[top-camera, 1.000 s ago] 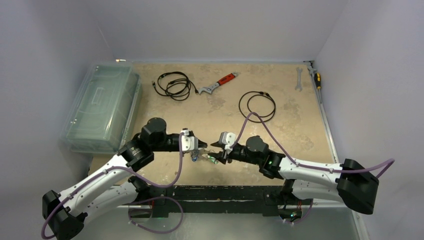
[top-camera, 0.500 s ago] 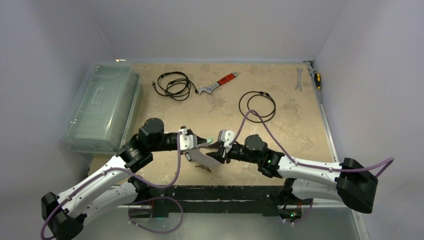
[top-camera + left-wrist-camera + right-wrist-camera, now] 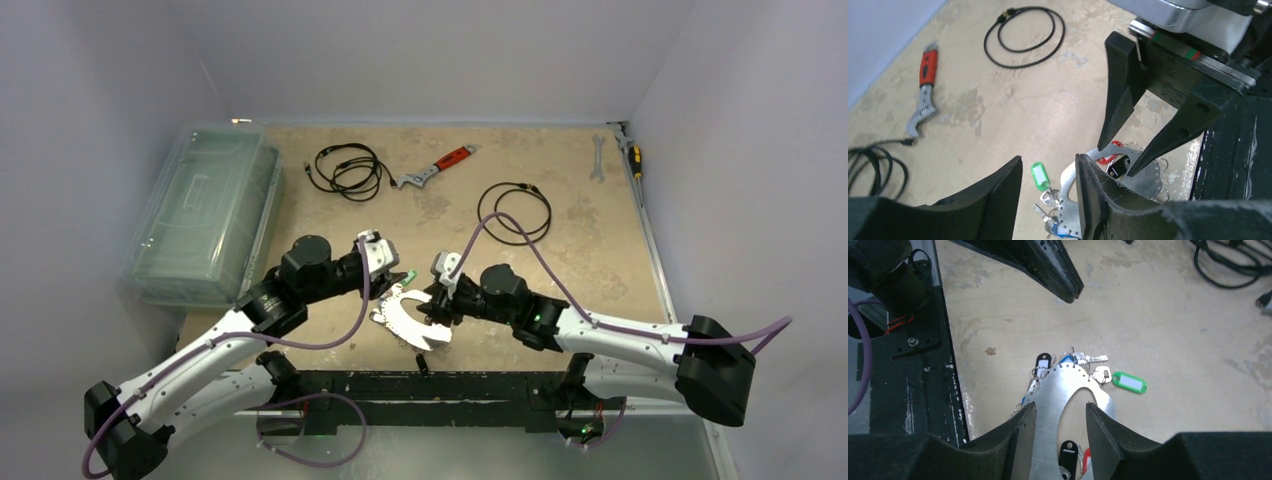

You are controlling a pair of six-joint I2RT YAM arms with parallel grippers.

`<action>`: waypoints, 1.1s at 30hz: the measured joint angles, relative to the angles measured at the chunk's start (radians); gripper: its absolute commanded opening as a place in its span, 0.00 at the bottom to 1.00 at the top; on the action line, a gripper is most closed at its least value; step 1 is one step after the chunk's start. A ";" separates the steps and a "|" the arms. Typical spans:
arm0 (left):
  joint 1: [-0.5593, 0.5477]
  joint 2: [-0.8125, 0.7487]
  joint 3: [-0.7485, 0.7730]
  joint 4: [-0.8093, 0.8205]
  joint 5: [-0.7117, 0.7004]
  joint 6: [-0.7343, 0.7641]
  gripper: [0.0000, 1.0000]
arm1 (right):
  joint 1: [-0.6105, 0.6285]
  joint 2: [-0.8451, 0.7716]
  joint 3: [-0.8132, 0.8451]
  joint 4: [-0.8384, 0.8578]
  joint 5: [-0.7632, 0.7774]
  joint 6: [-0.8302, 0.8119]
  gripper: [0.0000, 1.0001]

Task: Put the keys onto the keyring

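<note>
Left pincer (image 3: 1048, 160) empty and agape, right pincer (image 3: 1062, 407) agape astride the keyring (image 3: 1050, 390). I'd pin it to the tabletop (image 3: 1173, 330), then thread keys (image 3: 1083, 360) at 12 o'clock.

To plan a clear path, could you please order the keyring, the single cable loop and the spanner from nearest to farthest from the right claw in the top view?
1. The keyring, right at the right claw, by the near edge.
2. The cable loop, mid-table, beyond the claw and to its right.
3. The spanner, near the far right corner.
</note>
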 measured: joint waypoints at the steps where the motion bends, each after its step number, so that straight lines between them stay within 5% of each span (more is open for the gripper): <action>1: 0.000 0.007 0.000 -0.005 -0.023 -0.026 0.46 | 0.000 0.000 0.003 -0.014 0.014 0.018 0.46; 11: 0.000 0.123 -0.014 -0.043 -0.339 -0.219 0.54 | 0.042 0.080 0.014 -0.111 0.031 0.233 0.71; 16: 0.004 0.154 -0.002 -0.100 -0.479 -0.273 0.61 | 0.093 0.210 0.050 -0.187 0.015 0.250 0.74; 23: 0.016 0.139 0.013 -0.133 -0.623 -0.315 0.64 | 0.163 0.306 0.190 -0.366 0.138 0.319 0.58; 33: 0.047 0.138 0.032 -0.166 -0.777 -0.344 0.64 | 0.261 0.389 0.349 -0.713 0.363 0.816 0.50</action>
